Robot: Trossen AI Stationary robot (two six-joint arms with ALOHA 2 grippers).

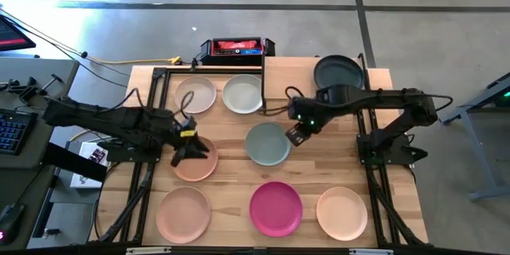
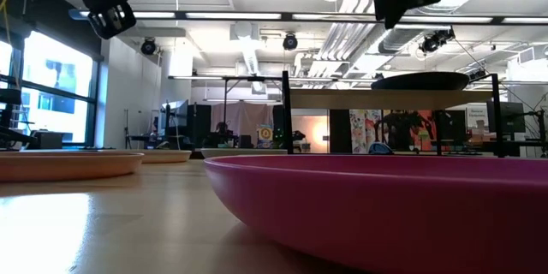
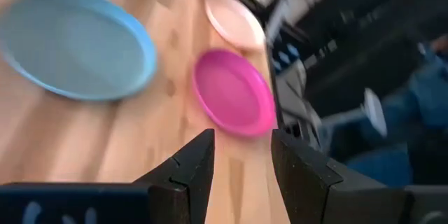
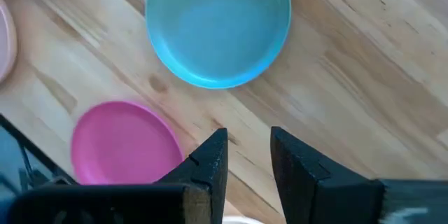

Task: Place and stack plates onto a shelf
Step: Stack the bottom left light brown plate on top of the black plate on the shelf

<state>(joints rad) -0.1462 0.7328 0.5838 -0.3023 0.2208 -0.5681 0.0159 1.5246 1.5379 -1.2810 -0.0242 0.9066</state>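
On the left, the left gripper (image 1: 189,153) hung over the peach plate (image 1: 194,163), fingers (image 3: 192,164) parted and empty. Across the bench (image 1: 231,177) lay the sage plate (image 1: 268,144), the magenta plate (image 1: 276,208) and others, looking light, stiff and smooth, so the raised rim seemed the place to pinch. The right gripper (image 1: 296,135) hovered at the sage plate's right edge, fingers (image 4: 210,159) apart, holding nothing. Far right, the dark green plate (image 1: 339,70) sat on the shelf (image 1: 319,73), whose board was plainly seen edge-on in the low view.
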